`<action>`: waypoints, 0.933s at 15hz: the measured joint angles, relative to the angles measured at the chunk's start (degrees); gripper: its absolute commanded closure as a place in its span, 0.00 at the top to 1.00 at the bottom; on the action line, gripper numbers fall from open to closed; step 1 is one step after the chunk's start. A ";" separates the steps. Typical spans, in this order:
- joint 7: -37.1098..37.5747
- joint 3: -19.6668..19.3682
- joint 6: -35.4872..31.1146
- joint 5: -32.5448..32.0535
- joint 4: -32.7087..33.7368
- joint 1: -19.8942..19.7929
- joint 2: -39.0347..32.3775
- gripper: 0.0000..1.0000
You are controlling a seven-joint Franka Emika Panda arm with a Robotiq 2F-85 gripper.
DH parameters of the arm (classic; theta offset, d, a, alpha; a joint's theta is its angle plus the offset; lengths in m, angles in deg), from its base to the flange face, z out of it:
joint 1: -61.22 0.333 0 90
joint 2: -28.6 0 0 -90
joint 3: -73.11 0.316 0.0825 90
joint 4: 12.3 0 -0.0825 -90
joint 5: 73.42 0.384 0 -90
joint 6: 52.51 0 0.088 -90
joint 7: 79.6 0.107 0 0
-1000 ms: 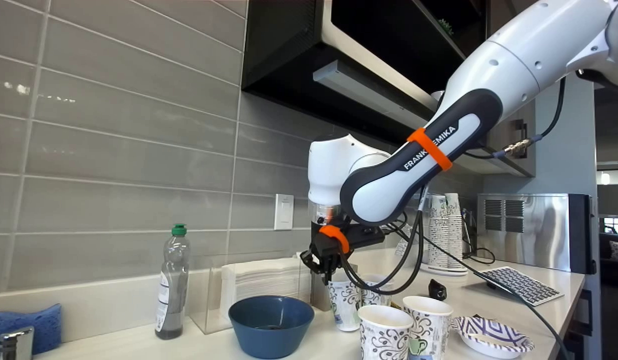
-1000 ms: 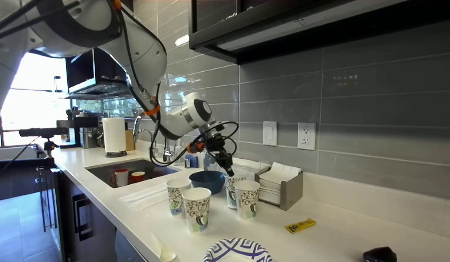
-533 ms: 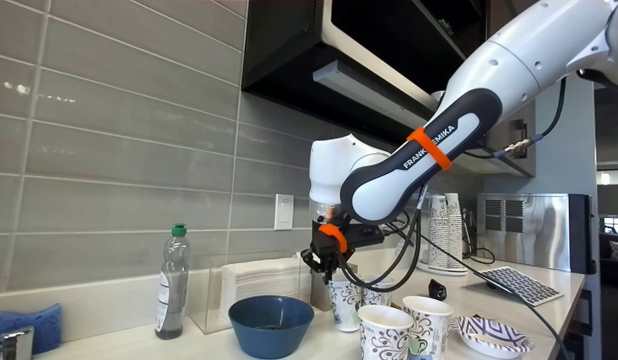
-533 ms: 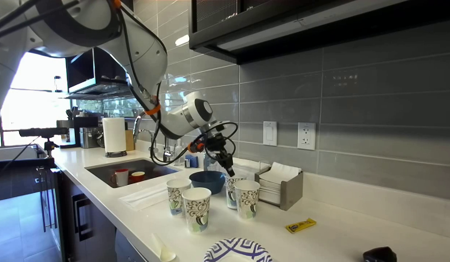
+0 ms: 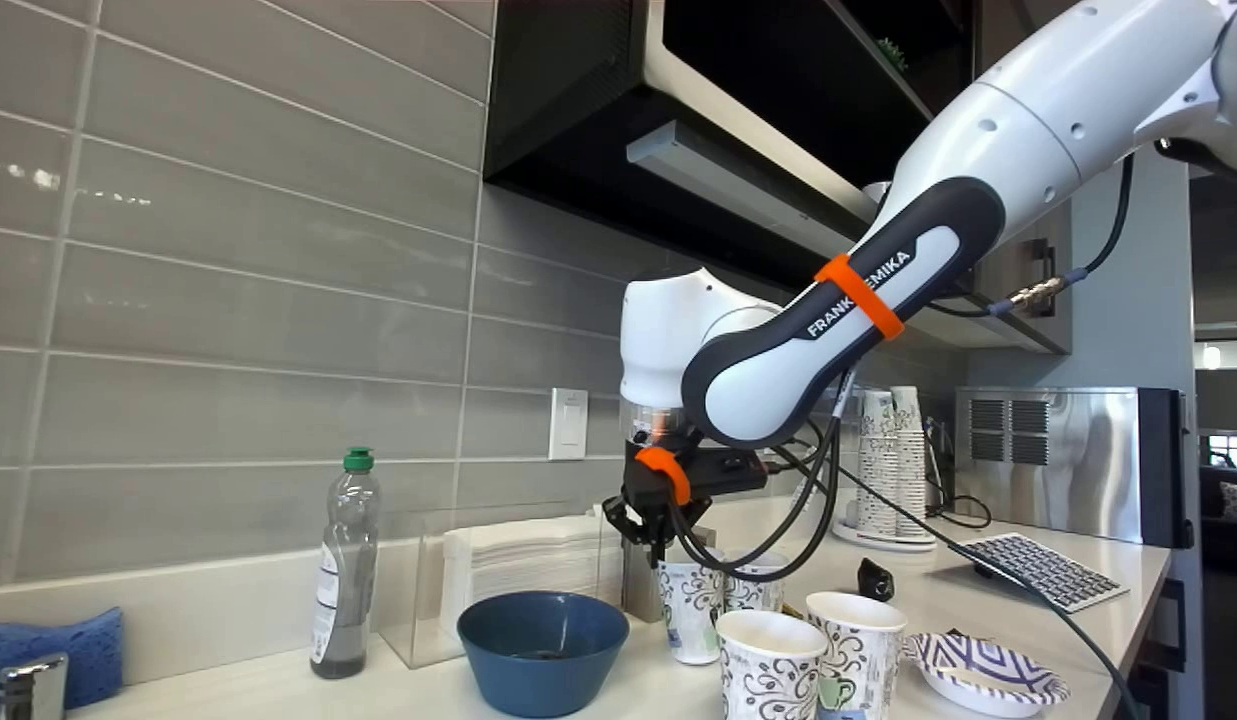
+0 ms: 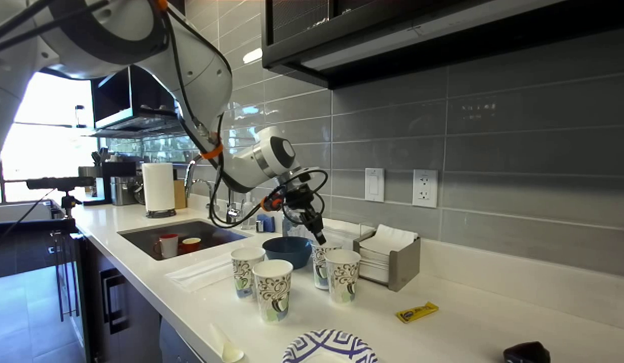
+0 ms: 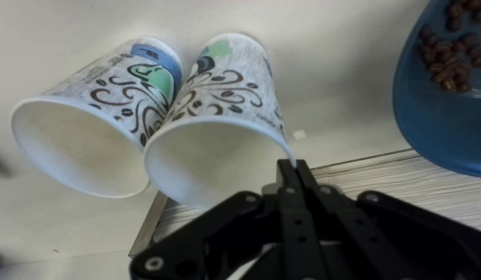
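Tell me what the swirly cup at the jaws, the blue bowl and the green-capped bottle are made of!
Swirly cup: probably thin paper, matte outside, with a printed wall and white rim.
Blue bowl: maybe hard plastic, maybe glazed ceramic; its smooth, slightly shiny surface fits both.
Green-capped bottle: probably glossy clear plastic; it's see-through with shaped sides.

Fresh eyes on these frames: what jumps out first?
First, the big white arm slanting in from the upper right of an exterior view, its shut gripper pinching a paper cup by the rim in the wrist view. Next, the blue bowl at that view's right edge, with brown bean-like bits inside. Then the yellow packet on the pale counter, lower right in an exterior view.
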 measured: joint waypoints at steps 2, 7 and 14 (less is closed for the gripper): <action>0.51 -0.04 -0.09 0.00 0.00 0.00 0.02 0.01; 1.65 -0.04 -0.23 0.00 0.00 0.00 0.16 0.01; 2.11 -0.04 -0.28 0.07 0.00 0.01 0.22 0.41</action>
